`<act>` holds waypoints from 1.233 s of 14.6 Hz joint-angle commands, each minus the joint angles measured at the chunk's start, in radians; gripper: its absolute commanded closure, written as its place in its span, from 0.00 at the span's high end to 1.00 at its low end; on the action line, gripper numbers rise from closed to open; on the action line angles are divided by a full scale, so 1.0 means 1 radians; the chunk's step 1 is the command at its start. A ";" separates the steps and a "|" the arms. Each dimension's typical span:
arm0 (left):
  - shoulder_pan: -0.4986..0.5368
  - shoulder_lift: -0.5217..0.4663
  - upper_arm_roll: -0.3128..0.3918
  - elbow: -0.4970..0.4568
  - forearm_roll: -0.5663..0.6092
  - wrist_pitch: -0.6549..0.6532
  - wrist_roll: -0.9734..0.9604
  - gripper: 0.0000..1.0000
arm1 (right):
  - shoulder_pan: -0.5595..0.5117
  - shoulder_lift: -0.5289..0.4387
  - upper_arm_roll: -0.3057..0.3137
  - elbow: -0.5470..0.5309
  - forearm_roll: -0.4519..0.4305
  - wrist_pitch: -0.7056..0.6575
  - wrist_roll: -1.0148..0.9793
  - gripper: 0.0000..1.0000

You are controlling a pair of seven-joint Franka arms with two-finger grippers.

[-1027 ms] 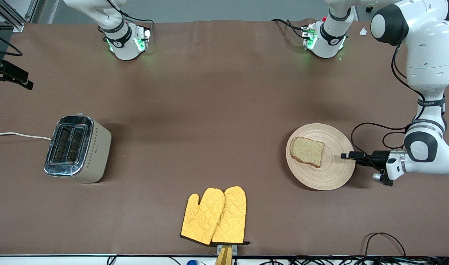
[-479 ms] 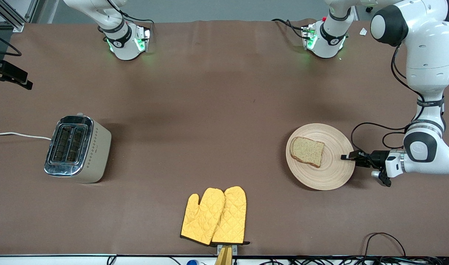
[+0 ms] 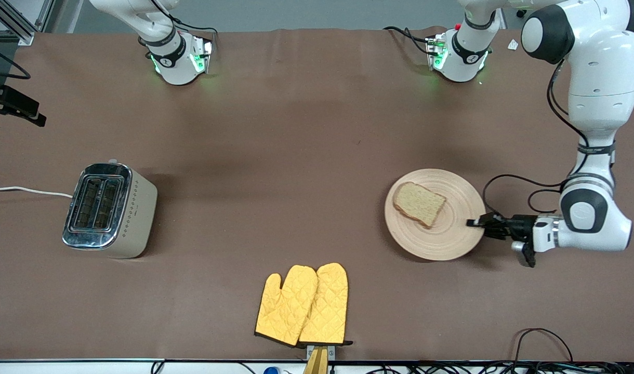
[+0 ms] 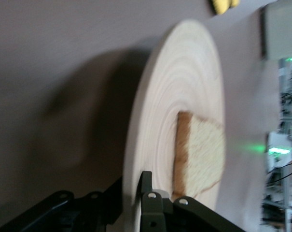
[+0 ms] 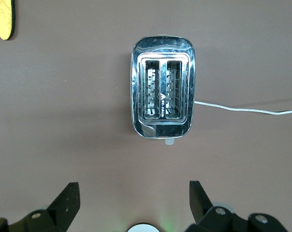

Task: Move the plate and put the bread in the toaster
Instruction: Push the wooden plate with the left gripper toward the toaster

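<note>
I have the left gripper (image 3: 475, 223) clamped on the rim of the wooden plate (image 3: 452, 241), at the edge toward the left arm's end of the table. In the left wrist view the fingers (image 4: 148, 193) pinch the plate (image 4: 184, 87) edge, one above and one under it. The plate looks raised off the brown table (image 3: 296, 156), its shadow showing beneath it in the left wrist view.

The bread slice (image 3: 419, 203) lies flat on the plate, on the part toward the right arm's end and slightly farther from the front camera than the plate's middle. Same slice in the left wrist view (image 4: 201, 154), crust edge facing the fingers, not touching them.

The toaster (image 3: 109, 210) stands upright well apart from the plate, at the right arm's end of the table, both slots empty, white cord (image 3: 26, 190) running off toward the table edge. The right gripper (image 5: 134, 203) hangs high over the table beyond the toaster (image 5: 163, 94), fingers spread wide apart, holding nothing; that arm is waiting.

Pair of yellow oven mitts (image 3: 304, 306) lies near the front edge of the table, between toaster and plate, closer to the front camera than both.
</note>
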 commanded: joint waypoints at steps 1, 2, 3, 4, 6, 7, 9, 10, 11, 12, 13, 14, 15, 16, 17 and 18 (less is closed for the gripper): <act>-0.008 -0.010 -0.110 0.010 -0.043 -0.014 -0.149 0.00 | -0.018 -0.006 0.008 0.000 0.020 -0.008 0.004 1.00; -0.015 -0.009 -0.144 0.013 -0.060 -0.006 -0.201 0.00 | -0.018 -0.006 0.008 0.000 0.020 -0.008 0.003 1.00; -0.027 -0.004 -0.171 0.023 -0.087 -0.002 -0.259 0.00 | -0.020 -0.006 0.008 0.000 0.020 -0.008 0.003 1.00; -0.050 -0.006 -0.191 0.027 -0.117 0.020 -0.316 0.00 | -0.020 -0.006 0.008 0.000 0.020 -0.008 0.001 1.00; -0.106 -0.010 -0.208 0.033 -0.164 0.089 -0.353 0.00 | -0.021 -0.005 0.005 0.000 0.018 -0.006 -0.020 1.00; -0.133 -0.009 -0.210 0.033 -0.196 0.133 -0.355 0.00 | -0.027 -0.003 0.005 0.000 0.018 -0.006 -0.026 1.00; -0.208 -0.001 -0.210 0.033 -0.276 0.228 -0.358 0.00 | -0.044 -0.002 0.005 0.000 0.020 -0.006 -0.026 1.00; -0.257 0.001 -0.210 0.033 -0.314 0.297 -0.373 0.00 | -0.046 -0.002 0.005 0.000 0.020 -0.006 -0.025 1.00; -0.308 0.002 -0.210 0.035 -0.345 0.377 -0.396 0.00 | -0.047 0.000 0.005 0.000 0.020 -0.006 -0.025 1.00; -0.355 0.005 -0.210 0.035 -0.371 0.449 -0.416 0.00 | -0.049 0.001 0.005 0.000 0.018 -0.005 -0.026 1.00; -0.403 0.008 -0.210 0.040 -0.408 0.518 -0.432 0.00 | -0.051 0.001 0.005 0.000 0.018 -0.003 -0.026 1.00; -0.446 0.019 -0.210 0.055 -0.455 0.575 -0.442 0.00 | -0.051 0.001 0.005 0.000 0.018 -0.005 -0.026 1.00; -0.483 0.030 -0.210 0.066 -0.500 0.618 -0.452 0.00 | -0.049 0.001 0.005 0.000 0.018 -0.005 -0.026 1.00; -0.517 0.040 -0.210 0.070 -0.541 0.665 -0.453 0.00 | -0.051 0.001 0.005 0.000 0.018 -0.003 -0.026 1.00; -0.546 0.053 -0.210 0.079 -0.566 0.714 -0.452 0.00 | -0.051 0.001 0.005 0.000 0.018 -0.003 -0.026 1.00; -0.570 0.066 -0.210 0.092 -0.589 0.750 -0.452 0.00 | -0.052 0.001 0.005 0.000 0.018 -0.005 -0.026 1.00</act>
